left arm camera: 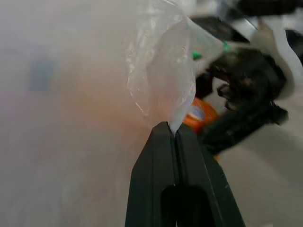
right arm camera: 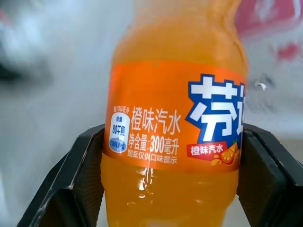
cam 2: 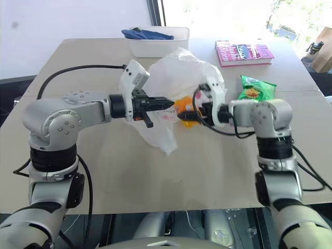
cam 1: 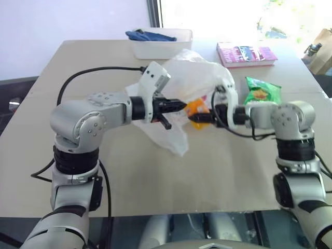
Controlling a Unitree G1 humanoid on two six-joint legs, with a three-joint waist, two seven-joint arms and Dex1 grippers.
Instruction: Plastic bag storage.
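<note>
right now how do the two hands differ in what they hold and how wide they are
The left hand is shut tight, pinching a thin fold of the plastic bag between its fingertips. The right hand stands wide, its fingers on either side of an orange soda bottle. The left one grips limp film; the right one grips a rigid, full bottle. Both are raised over the table, pointing toward each other.
</note>
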